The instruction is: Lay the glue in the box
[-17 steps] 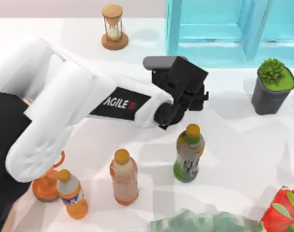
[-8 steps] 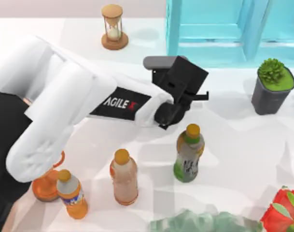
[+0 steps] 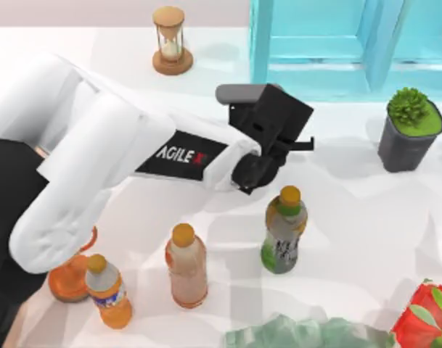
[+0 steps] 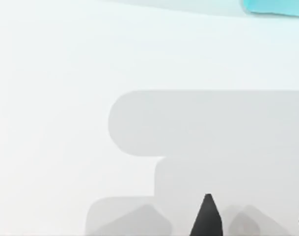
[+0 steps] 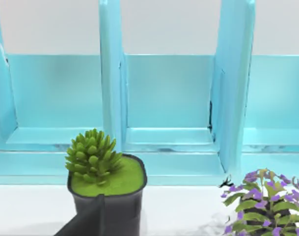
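My left gripper (image 3: pixel 282 141) hangs over the middle of the counter (image 3: pixel 351 217), on the end of the white AgileX arm that reaches in from the left side. In the left wrist view its two dark fingertips (image 4: pixel 206 219) stand well apart, with only bare white counter (image 4: pixel 66 98) and the arm's own shadow between them, so the left gripper (image 4: pixel 255 219) is wide open and holds nothing. I cannot tell where the glue lies, nor the box, so I cannot place either against the gripper. Nearest to it is a green-labelled drink bottle (image 3: pixel 284 230), standing just nearer the front edge. A pale orange drink bottle (image 3: pixel 186 264) stands to that one's left, and a small orange soda bottle (image 3: pixel 108 290) further left beside an orange object (image 3: pixel 64 281) half hidden under the arm. An hourglass (image 3: pixel 170 40) stands at the back, near a blue shelf unit (image 3: pixel 315 72). My right arm's wrist camera faces a potted succulent (image 5: pixel 102 182), that shelf (image 5: pixel 112 73), and a purple-flowered plant (image 5: pixel 262 201).
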`<state>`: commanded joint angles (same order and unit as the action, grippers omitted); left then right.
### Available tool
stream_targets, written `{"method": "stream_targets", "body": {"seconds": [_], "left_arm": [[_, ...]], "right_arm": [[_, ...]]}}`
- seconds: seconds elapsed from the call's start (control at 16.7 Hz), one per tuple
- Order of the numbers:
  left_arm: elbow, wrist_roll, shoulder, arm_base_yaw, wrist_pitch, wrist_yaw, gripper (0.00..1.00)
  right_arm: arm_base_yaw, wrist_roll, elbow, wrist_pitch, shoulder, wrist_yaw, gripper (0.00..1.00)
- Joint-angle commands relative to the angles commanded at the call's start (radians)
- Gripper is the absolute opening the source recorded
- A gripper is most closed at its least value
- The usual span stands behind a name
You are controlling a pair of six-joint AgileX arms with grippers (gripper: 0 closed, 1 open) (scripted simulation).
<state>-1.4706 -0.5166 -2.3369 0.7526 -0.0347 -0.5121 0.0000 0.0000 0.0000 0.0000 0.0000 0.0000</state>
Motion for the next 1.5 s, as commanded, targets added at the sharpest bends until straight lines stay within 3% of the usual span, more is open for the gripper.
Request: {"method": "stream_targets", "body": {"seconds": [0.3, 0.78, 1.14, 1.32, 1.5], "left_arm": [[-0.024, 0.004, 0.027, -0.001, 0.030, 0.001, 0.00], [-0.133, 0.001, 0.165, 0.002, 0.302, -0.001, 0.00], [-0.139, 0.003, 0.173, -0.001, 0.315, -0.002, 0.00], [-0.086, 0.065, 0.218, -0.049, 0.321, 0.053, 0.00], [0.025, 0.204, 0.328, -0.176, 0.327, 0.178, 0.00]], "right_arm": [[0.000, 0.000, 0.000, 0.000, 0.000, 0.000, 1.00], [0.000, 0.000, 0.000, 0.000, 0.000, 0.000, 1.00], [0.000, 0.000, 0.000, 0.000, 0.000, 0.000, 1.00], [0.000, 0.000, 0.000, 0.000, 0.000, 0.000, 1.00], [0.000, 0.000, 0.000, 0.000, 0.000, 0.000, 1.00]]}}
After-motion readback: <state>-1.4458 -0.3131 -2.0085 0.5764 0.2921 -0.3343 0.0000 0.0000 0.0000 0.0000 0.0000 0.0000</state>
